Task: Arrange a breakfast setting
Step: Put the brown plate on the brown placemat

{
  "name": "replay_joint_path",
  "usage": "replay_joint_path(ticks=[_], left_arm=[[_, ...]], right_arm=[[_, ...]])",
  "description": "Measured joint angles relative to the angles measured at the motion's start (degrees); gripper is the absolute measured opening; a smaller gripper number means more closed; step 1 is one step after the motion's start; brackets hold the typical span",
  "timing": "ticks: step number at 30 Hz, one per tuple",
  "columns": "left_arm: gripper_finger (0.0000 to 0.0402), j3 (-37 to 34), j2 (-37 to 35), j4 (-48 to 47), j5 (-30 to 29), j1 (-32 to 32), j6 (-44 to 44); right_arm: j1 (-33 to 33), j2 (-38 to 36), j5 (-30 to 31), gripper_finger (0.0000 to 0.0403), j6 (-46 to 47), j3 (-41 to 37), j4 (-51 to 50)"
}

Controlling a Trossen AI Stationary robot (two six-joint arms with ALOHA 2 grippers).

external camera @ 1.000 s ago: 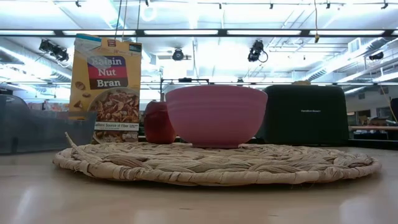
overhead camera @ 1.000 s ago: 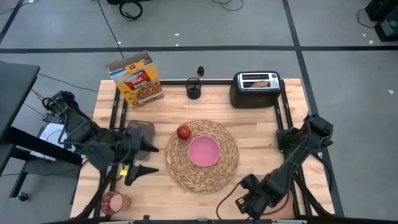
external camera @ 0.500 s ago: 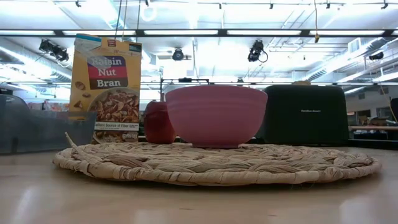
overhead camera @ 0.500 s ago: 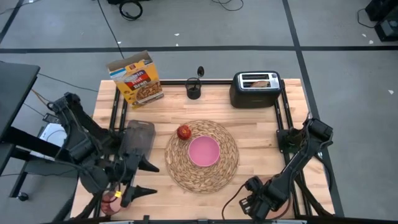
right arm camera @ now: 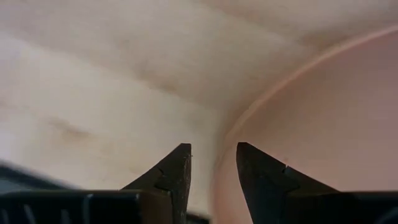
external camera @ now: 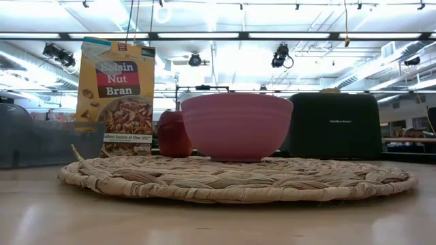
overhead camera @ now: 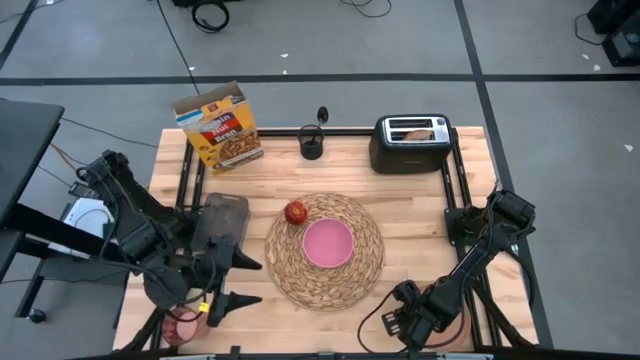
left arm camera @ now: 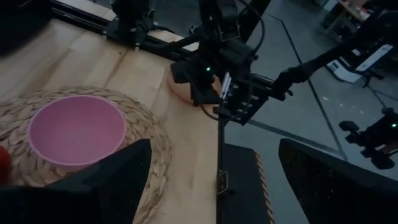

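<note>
Since a second ago the left gripper (overhead camera: 236, 282), jaws spread, has dropped only slightly, still high over the near left above the pink cup (overhead camera: 183, 325); the right gripper (right arm camera: 211, 163), jaws narrowly parted astride the plate (right arm camera: 323, 124) rim at the near right, barely shifted; both pickups look imminent.

Pink bowl (overhead camera: 327, 243), red apple (overhead camera: 295, 212), straw-tan mat (overhead camera: 360, 277), plate (right arm camera: 323, 137) prob. salmon.

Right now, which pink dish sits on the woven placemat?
The pink bowl, centred on the round straw placemat; the translucent pink cup stands off it at the table's front-left corner.
</note>
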Motion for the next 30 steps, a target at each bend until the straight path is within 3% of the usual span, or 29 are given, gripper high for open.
replay_joint_path(ticks=[12,23,26,30], left_arm=[[0.0357,0.00,-0.02,-4.75,-0.02,-0.02,0.64],[0.0357,0.00,-0.02,-5.84,-0.02,0.04,2.14],[0.0357,0.00,-0.02,-5.85,-0.02,0.02,2.12],[0.0357,0.00,-0.02,-5.83,-0.01,0.02,2.12]], right_arm=[[-1.73,5.23,-3.16,0.0078,-0.95,3.60,-0.53],[-1.36,9.15,-4.72,0.0011,-3.34,12.51,-15.10],[-1.31,9.23,-4.40,0.0012,-8.02,17.08,-22.15],[-1.31,9.14,-1.81,0.0011,-21.17,23.76,-24.24]])
